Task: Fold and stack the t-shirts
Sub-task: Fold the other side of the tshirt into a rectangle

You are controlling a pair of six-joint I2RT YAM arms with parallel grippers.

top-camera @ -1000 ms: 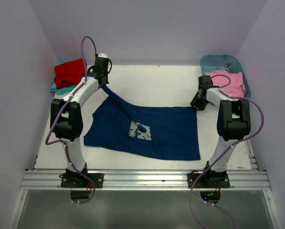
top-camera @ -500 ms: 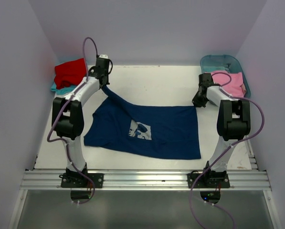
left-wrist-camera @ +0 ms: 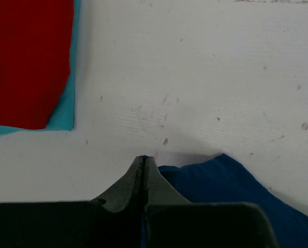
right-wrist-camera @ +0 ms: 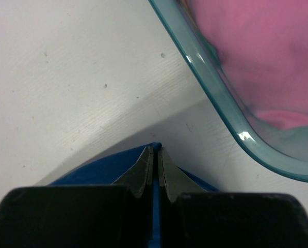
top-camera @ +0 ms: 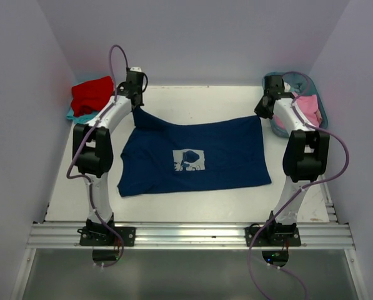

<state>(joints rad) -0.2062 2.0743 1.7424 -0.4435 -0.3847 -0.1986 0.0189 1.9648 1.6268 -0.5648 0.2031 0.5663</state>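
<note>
Left gripper [top-camera: 135, 105] and right gripper [top-camera: 262, 112] each pinch shut on an upper corner of the navy blue cloth t-shirt [top-camera: 192, 159], apparently stretching it flat mid-frame for folding

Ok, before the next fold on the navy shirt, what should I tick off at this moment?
1. Left gripper shut on the far left corner of the navy shirt: ok.
2. Right gripper shut on the far right corner: ok.
3. Shirt spread flat: not yet, the far edge is held up off the table; print facing up: ok, though the near left hem looks slightly uneven.
4. Table between the shirt and the near edge free of other things: ok.
5. Right gripper apart from the teal tub: ok, but close.
6. Red shirt off to the side of the fold: ok.
</note>
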